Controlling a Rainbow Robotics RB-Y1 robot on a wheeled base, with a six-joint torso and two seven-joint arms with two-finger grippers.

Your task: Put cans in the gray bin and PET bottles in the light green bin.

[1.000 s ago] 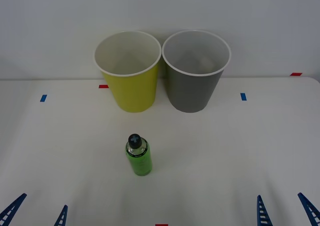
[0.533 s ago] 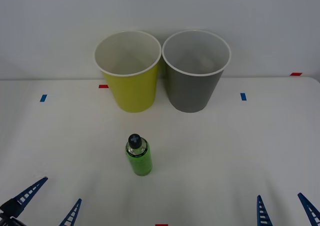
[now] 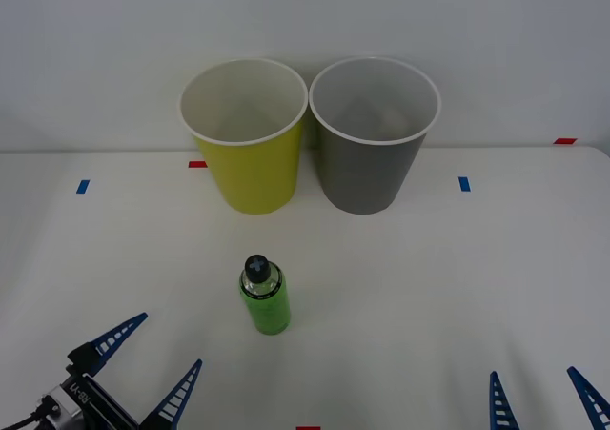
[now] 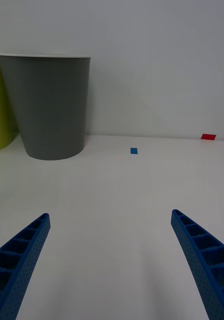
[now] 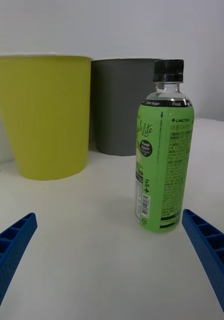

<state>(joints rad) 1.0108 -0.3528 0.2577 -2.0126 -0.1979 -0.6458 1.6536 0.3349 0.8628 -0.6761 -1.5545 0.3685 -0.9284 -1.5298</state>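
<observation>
PET bottle (image 3: pixel 264 299) upright mid-counter (image 3: pixel 429 287), ungrasped; light green bin (image 3: pixel 246 139) at its 12 o'clock, gray bin (image 3: pixel 373 139) at 1. Left gripper (image 3: pixel 148 368) at its 8 o'clock, jaws released, approach step. Next: advance to straddle the label, then clench. Right gripper (image 3: pixel 543 399) parked at 4 o'clock, jaws released.

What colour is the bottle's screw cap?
Black, clearest in the left wrist view on the PET bottle.
</observation>
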